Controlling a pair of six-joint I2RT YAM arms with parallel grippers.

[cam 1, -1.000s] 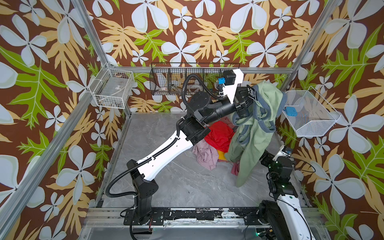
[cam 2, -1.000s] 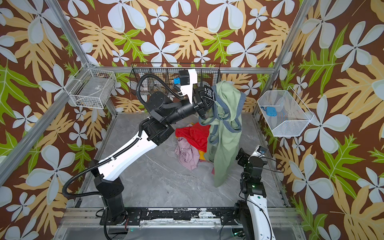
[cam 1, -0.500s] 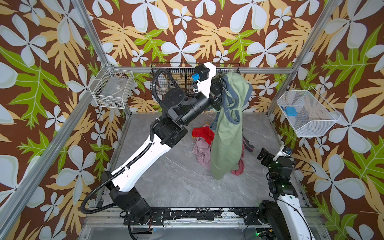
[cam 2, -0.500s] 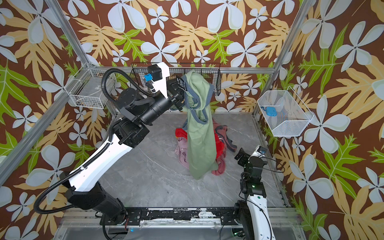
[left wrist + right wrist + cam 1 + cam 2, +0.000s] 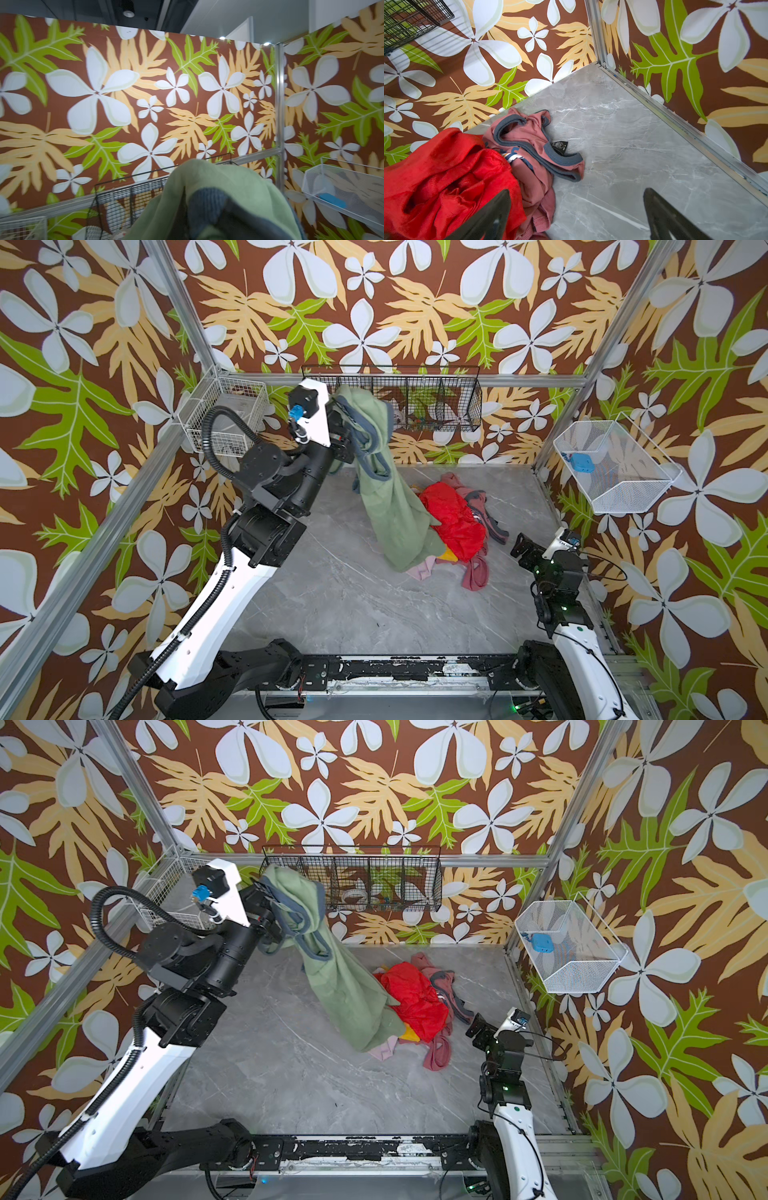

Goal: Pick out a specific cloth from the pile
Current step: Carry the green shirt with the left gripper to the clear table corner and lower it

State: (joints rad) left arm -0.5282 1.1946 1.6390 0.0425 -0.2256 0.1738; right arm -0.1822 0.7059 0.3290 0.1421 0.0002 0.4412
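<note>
The cloth [image 5: 390, 497], sage green with grey-blue edging bands, is hanging in the air toward 11 o'clock on the desk [image 5: 332, 605], lifted high in front of the back wall. The left claw [image 5: 266, 903] is clamping its upper end, with the straps and bands bunching around the jaws. In the left wrist view the green fabric [image 5: 228, 187] is filling the lower part of the picture and hiding the fingers. The cloth's long body is trailing down toward 4 o'clock, and its lower end is overlapping the 9 o'clock edge of the pile [image 5: 457, 526] in both top views; whether it is resting there cannot be told.

The pile is lying on the desk toward 1 o'clock from the centre. A shiny red cloth [image 5: 451, 518] is sitting on top, a dusty rose garment [image 5: 529, 149] with grey-blue bands is spreading out at its 3 o'clock side, and lilac-pink [image 5: 419, 570] and yellow [image 5: 446, 556] pieces are peeking out at 6 o'clock.

The right claw [image 5: 521, 545] is hovering near the pile's 3 o'clock side, its fingers [image 5: 492, 214] standing wide apart and gripping nothing.

A black wire basket [image 5: 436, 406] is hanging on the back wall at 12 o'clock, just beside the raised cloth.
</note>
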